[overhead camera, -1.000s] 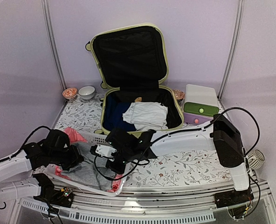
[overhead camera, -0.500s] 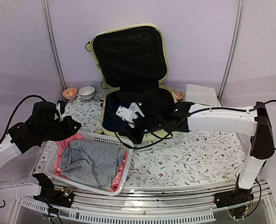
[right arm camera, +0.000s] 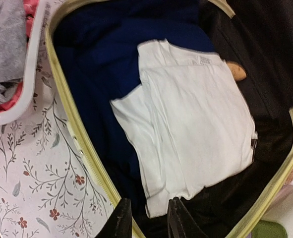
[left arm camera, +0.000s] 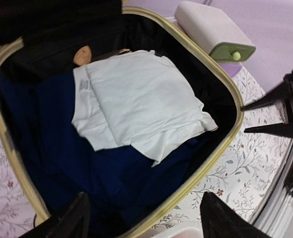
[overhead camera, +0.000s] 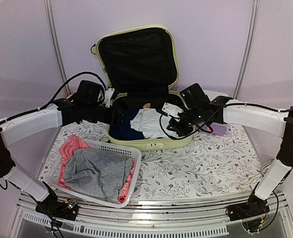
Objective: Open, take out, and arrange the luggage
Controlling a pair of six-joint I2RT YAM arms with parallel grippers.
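Note:
The luggage (overhead camera: 151, 145) lies open at the back of the table, its black-lined lid upright. Inside it are a folded white garment (left arm camera: 141, 99) and, under that, a dark blue garment (left arm camera: 62, 148). My left gripper (left arm camera: 146, 223) hangs over the case's near left rim (left arm camera: 205, 168), jaws wide open and empty. From the right, my right gripper (right arm camera: 147, 220) hovers over a corner of the white garment (right arm camera: 196, 129). Its jaws are a little apart with nothing between them. In the top view the left gripper (overhead camera: 114, 113) and right gripper (overhead camera: 175, 125) flank the case.
A white slatted basket (overhead camera: 117, 149) stands at the front left, holding a grey garment (overhead camera: 99, 171) over a pink one (overhead camera: 72, 146). A small white box with a green drawer (left arm camera: 210, 29) sits right of the case. A small brown thing (left arm camera: 83, 54) lies at the case's back.
Both arms swung from the basket up to the open case. Both grippers went from shut to open. The grey garment now lies in the basket.

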